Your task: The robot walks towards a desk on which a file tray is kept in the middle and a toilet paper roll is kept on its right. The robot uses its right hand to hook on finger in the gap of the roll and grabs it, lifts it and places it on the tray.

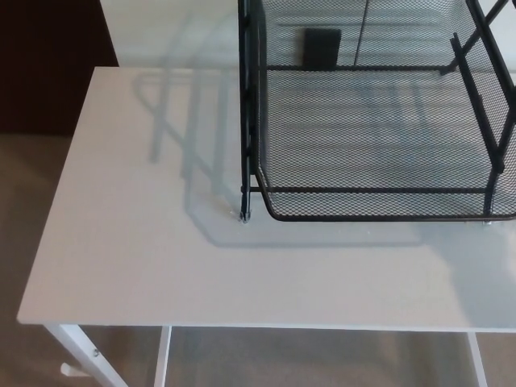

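A black wire-mesh file tray [379, 205] stands on the white desk [161, 242], filling the upper right of the head view. Its lowest mesh shelf holds nothing. No toilet paper roll shows in this view. Neither of my hands nor any part of my arms is in view.
The desk's near edge [242, 324] runs along the bottom, with white legs [81, 355] below it over beige carpet [24, 210]. A dark panel [48, 64] stands at the far left. A small black object [321, 47] sits behind the tray by the wall.
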Controlling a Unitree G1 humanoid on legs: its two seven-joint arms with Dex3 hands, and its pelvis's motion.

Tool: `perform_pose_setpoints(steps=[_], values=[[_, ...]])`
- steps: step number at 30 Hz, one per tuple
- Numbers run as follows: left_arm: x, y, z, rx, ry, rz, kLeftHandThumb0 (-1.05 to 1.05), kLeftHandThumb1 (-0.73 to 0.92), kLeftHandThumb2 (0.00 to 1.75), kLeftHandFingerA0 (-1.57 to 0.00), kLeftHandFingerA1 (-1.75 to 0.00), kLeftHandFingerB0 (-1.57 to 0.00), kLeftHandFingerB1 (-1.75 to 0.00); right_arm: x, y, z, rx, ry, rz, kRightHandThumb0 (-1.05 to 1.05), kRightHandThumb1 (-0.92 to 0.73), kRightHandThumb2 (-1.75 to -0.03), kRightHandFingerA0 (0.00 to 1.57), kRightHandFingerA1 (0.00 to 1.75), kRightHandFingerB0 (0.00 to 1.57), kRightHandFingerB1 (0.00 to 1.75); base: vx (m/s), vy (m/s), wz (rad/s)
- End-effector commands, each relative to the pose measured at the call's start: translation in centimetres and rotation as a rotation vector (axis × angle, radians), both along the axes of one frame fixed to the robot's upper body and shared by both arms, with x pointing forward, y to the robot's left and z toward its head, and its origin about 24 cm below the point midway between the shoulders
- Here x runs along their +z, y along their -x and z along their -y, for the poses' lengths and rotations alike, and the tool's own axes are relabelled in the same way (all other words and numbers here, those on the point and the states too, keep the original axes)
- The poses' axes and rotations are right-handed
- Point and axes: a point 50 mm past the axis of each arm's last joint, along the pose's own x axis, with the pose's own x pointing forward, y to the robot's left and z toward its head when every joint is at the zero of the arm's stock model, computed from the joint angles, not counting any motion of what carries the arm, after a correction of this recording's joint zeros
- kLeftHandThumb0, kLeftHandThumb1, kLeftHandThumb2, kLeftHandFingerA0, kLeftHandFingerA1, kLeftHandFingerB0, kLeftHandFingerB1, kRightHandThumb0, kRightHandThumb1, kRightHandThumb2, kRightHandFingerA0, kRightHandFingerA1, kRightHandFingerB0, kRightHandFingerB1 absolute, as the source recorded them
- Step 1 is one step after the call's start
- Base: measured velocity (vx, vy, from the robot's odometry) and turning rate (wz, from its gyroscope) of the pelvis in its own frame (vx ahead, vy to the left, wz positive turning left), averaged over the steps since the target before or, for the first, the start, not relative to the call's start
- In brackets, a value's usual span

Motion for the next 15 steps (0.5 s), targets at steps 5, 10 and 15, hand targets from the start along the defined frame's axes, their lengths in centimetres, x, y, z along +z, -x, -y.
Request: perform_pose_setpoints(steps=[5,10,15], values=[[0.6,0.0,-0.7,-0.003,-0.026,0.018,-0.80,0.89,0.66,-0.20,-0.69,-0.18,-0.55,5.8,-1.7,-2.1,0.100,-0.026,0.091,-0.26,-0.62,-0.62,0.93,1.62,0.92,0.63,0.00,0.000,0.00],[0.8,-0.2,-0.5,-0.079,-0.046,-0.002,-0.85,0.91,0.66,-0.24,-0.69,-0.19,-0.55,7.3,-4.2,-6.7,0.286,-0.069,-0.067,-0.24,-0.68,-0.74,0.89,1.53,0.92,0.72,0.00,0.000,0.00],[0.7,-0.1,-0.6,-0.050,-0.033,0.001,-0.85,0.91,0.66,-0.24,-0.71,-0.21,-0.57,6.9,-6.1,-10.2,0.402,-0.082,-0.170,-0.19,-0.62,-0.80,0.91,1.52,0.97,0.77,0.00,0.000,0.00]])
